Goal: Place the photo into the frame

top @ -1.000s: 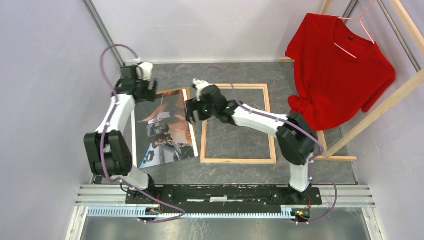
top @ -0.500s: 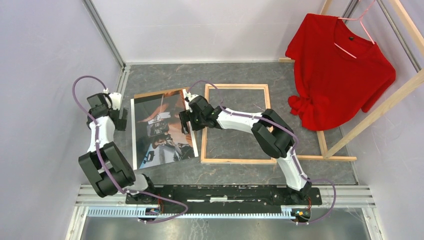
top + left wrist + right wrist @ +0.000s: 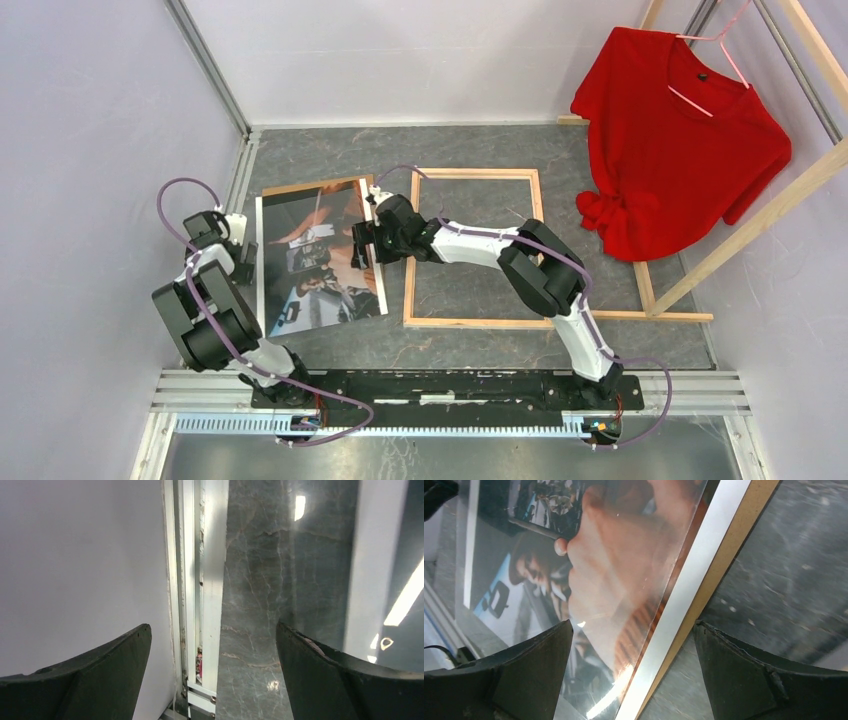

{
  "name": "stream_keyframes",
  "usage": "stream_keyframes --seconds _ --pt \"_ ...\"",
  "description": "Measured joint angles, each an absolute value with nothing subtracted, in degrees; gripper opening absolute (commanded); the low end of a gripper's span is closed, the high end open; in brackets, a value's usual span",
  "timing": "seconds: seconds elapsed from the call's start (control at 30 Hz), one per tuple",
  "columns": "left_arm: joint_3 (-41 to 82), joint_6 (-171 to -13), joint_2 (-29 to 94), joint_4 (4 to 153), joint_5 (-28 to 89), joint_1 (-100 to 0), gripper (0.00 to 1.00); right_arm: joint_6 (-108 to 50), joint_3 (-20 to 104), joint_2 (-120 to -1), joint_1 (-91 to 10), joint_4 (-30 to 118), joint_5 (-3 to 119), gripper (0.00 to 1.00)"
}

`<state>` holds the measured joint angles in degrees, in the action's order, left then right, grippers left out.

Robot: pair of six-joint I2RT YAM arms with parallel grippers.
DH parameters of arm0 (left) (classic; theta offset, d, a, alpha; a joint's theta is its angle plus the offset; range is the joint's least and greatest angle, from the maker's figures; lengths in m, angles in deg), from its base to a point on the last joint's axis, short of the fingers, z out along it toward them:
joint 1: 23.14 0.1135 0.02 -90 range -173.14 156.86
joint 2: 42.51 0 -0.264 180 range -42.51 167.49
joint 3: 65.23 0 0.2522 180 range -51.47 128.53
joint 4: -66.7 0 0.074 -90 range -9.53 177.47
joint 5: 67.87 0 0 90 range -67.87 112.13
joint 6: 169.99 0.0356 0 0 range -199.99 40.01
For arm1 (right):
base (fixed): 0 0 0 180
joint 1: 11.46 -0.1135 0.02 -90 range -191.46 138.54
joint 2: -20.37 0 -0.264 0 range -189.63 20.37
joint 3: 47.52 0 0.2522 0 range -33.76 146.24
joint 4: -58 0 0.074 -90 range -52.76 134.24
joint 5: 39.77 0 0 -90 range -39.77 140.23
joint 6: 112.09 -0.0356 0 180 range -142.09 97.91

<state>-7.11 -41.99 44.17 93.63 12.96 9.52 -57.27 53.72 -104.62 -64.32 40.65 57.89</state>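
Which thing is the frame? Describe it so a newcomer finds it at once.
Start at the red T-shirt hanging on the wooden rack on the right of the grey table. Just left of the rack's foot, flat on the table, lies the frame. It is an open rectangle of thin light-wood rails with bare table showing through, unlike the printed photo to its left.

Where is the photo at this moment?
In the top view, the photo lies flat just left of the frame, not inside it. The right gripper is over its right edge.
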Motion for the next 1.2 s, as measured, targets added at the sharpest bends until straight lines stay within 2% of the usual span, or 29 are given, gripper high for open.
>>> stream_keyframes --seconds 0.33,0.6,1.2 --pt "-6.6 -42.2 46.3 89.7 13.4 9.3 1.0 -60.9 56.1 -107.1 -64.7 43.3 61.1 0.98" --pt "-9.4 -43.4 43.9 87.7 15.1 6.8 1.0 -62.6 41.9 -97.7 -63.5 46.1 61.7 0.98" --pt "-14.5 -44.6 39.8 84.1 16.0 3.7 1.0 -69.2 33.2 -93.7 -68.8 51.1 68.2 0.88"
